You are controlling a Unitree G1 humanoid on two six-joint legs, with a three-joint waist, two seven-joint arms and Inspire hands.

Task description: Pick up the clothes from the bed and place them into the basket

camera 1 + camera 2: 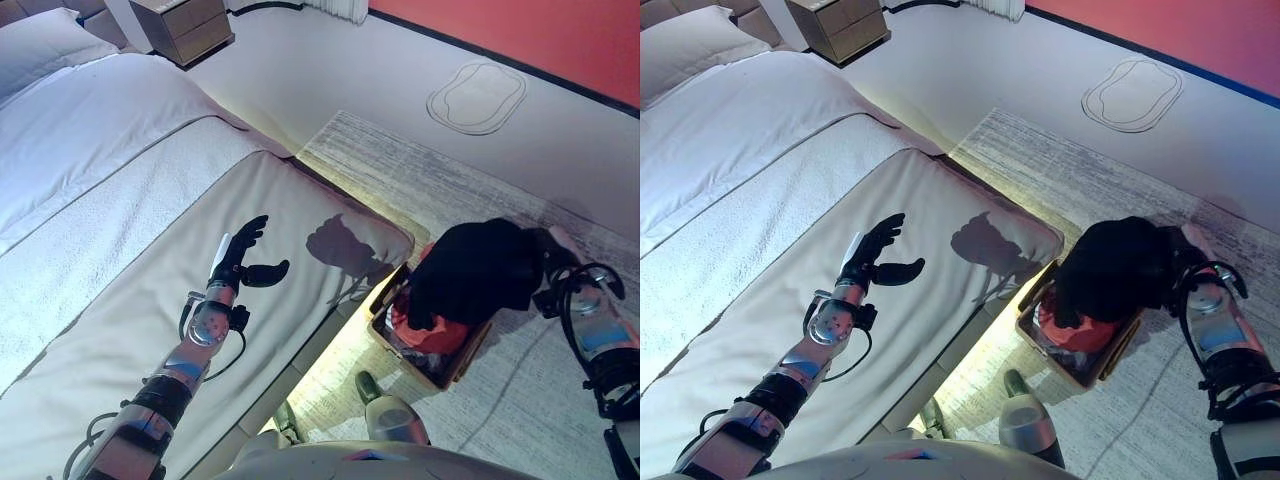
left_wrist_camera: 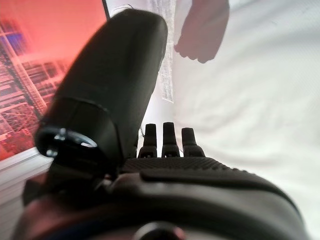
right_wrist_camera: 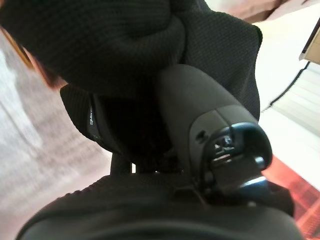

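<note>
right hand [image 3: 200, 125] curled into black knit garment [image 1: 470, 270], bunch hanging above basket [image 1: 440, 368] beside bed [image 1: 120, 200]. red cloth [image 1: 435, 335] already inside. garment looks soft, light, floppy; bunched grip suits. left hand [image 1: 240, 255] relaxed, empty, over bed.

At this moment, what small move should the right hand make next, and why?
Probably lower and open. The right hand is curled round the black garment, which hangs directly above the basket that already holds red clothing. The left hand hovers open over the bed.
</note>
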